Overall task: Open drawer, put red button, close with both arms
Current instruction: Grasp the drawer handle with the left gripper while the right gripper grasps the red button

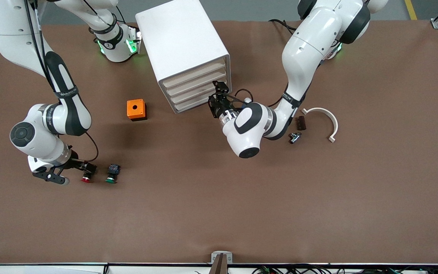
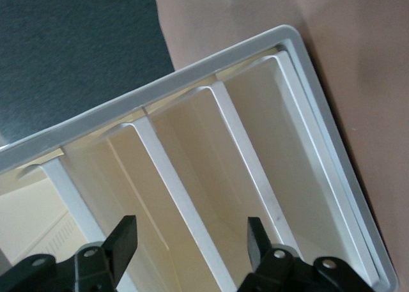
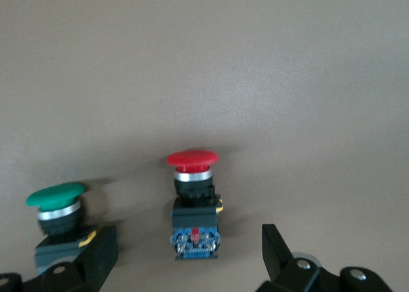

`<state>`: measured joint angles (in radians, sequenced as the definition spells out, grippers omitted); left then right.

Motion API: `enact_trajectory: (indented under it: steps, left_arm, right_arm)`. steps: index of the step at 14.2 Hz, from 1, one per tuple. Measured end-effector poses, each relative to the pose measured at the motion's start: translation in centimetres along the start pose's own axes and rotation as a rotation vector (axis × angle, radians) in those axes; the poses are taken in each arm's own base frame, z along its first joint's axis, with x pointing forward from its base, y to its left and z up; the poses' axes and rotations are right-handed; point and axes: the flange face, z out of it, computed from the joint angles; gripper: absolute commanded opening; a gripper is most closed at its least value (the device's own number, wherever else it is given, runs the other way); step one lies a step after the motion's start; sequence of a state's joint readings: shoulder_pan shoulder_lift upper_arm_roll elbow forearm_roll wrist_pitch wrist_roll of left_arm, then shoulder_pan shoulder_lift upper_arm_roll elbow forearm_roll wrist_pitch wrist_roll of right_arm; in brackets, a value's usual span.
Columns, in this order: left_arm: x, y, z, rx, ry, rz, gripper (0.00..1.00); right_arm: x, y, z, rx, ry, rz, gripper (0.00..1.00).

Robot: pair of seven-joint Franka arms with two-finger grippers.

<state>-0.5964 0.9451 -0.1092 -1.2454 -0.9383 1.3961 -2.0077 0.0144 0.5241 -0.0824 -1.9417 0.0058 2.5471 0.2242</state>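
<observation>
In the front view, your right gripper point(image 1: 77, 173) sits low over the table at the red button point(image 1: 86, 178), which lies just beside the green button point(image 1: 111, 178) toward the right arm's end. Your left gripper point(image 1: 219, 99) hangs at the front of the white drawer cabinet point(image 1: 183, 53), its 4 drawers shut. In the left wrist view, the left gripper point(image 2: 192, 241) has its fingers spread before the drawer fronts point(image 2: 211, 177). In the right wrist view, the right gripper point(image 3: 185, 253) is spread wide, with the red button point(image 3: 193, 202) lying between its fingers and the green button point(image 3: 57, 209) just outside one of them.
</observation>
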Motion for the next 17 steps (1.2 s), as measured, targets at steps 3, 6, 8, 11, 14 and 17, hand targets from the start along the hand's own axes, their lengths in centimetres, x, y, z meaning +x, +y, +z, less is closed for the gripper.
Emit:
enact_trajectory:
  steps: [3, 6, 8, 11, 14, 17]
  left_arm:
    - [0.3, 0.5, 0.8, 0.065, -0.029, -0.017, 0.69]
    - [0.8, 0.8, 1.5, 0.106, -0.026, -0.045, 0.69]
    - [1.4, 1.3, 2.0, 0.119, -0.024, -0.066, 0.69]
    - [1.9, 2.1, 3.0, 0.140, -0.020, -0.089, 0.56]
    - [1.5, 1.8, 4.3, 0.162, -0.002, -0.088, 0.48]
    - [1.1, 1.7, 5.4, 0.171, 0.014, -0.089, 0.36]
  right_arm:
    - [-0.2, 0.7, 1.9, -0.008, -0.012, 0.009, 1.00]
    - [-0.3, 0.7, 2.9, -0.011, -0.023, 0.008, 0.97]
    - [-0.4, 0.7, 3.4, -0.014, -0.030, 0.008, 0.91]
    - [-0.6, 0.8, 4.0, -0.017, -0.041, 0.007, 0.48]
    - [-0.8, 0.8, 4.5, -0.019, -0.050, 0.007, 0.08]
    - [-0.6, 0.5, 4.3, -0.017, -0.048, 0.004, 0.00]
